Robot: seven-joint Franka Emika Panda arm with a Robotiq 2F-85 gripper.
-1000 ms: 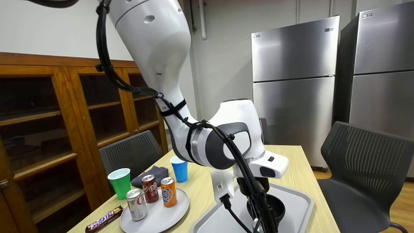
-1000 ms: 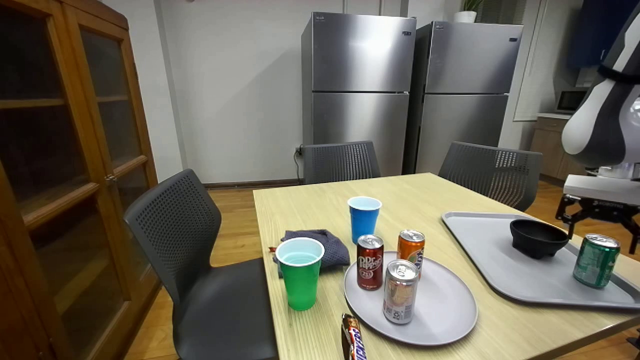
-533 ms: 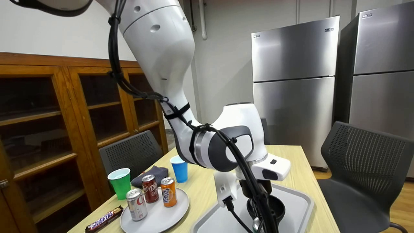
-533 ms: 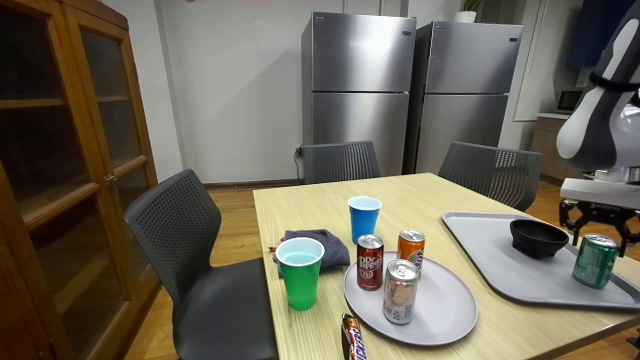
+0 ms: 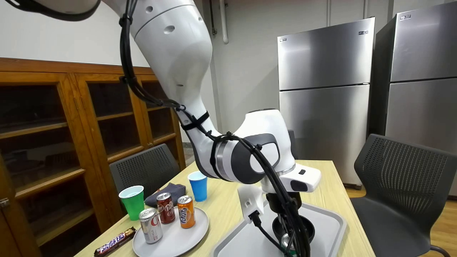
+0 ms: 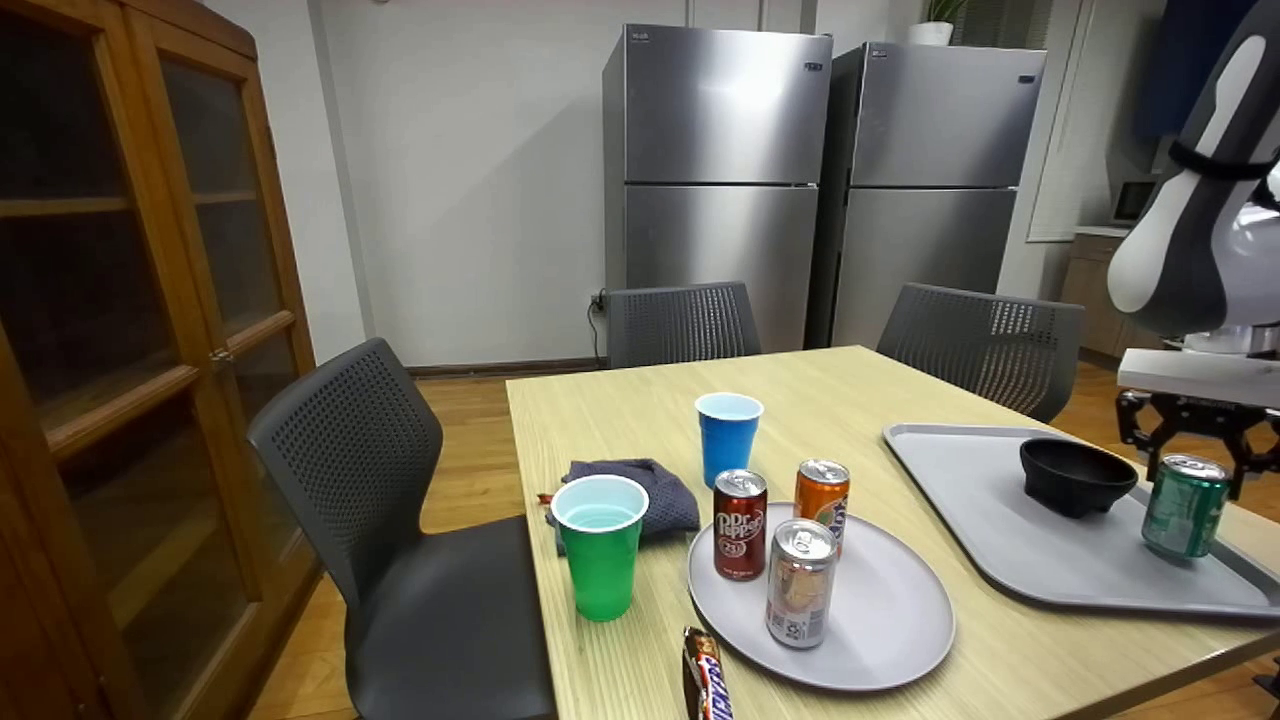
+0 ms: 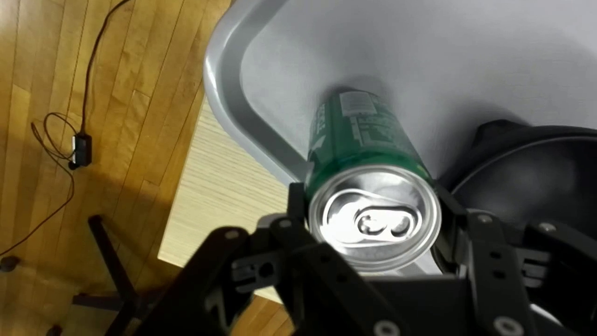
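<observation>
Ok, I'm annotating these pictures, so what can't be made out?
Green cylindrical metal can: mostly hidden by black cables and the bottom edge in an exterior view.
Round black bowl: cut off by the wrist view's right edge.
Brown-wrapped chocolate bar: cut off by the bottom edge in an exterior view.

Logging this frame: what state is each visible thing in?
Green can: upright, lid apparently sealed
End effector: closed on that can
Black bowl: upright
Green cup: upright, uncovered
Blue cup: upright, uncovered
Dr Pepper can: upright
Fanta can: upright
Silver can: upright
Snickers bar: wrapped
Cloth: crumpled
Refrigerators: shut
Cabinet: shut
</observation>
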